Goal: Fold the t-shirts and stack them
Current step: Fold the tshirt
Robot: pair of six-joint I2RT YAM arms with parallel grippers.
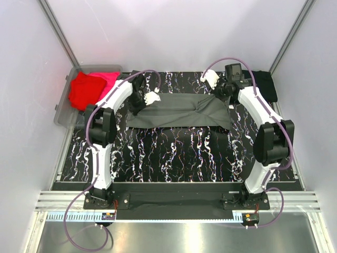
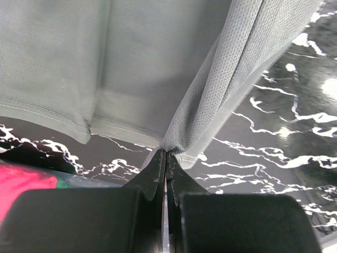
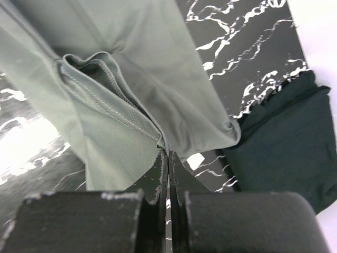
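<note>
A dark grey t-shirt [image 1: 179, 112] lies stretched sideways across the back of the black marbled table [image 1: 174, 153], partly folded into a long band. My left gripper [image 1: 136, 105] is at the shirt's left end, shut on a bunched edge of the grey cloth [image 2: 189, 126]; the jaws meet at the left gripper [image 2: 166, 153]. My right gripper [image 1: 225, 95] is at the shirt's right end. In the right wrist view the right gripper [image 3: 168, 149] is shut on a hemmed fold of the grey shirt [image 3: 116, 132]. A black t-shirt [image 1: 266, 84] [image 3: 287, 153] lies folded at the back right corner.
A clear plastic bin [image 1: 63, 113] stands at the back left, holding a red shirt [image 1: 84, 90] and a pink shirt [image 1: 108, 80] [image 2: 21, 182]. White walls close in the table on both sides and at the back.
</note>
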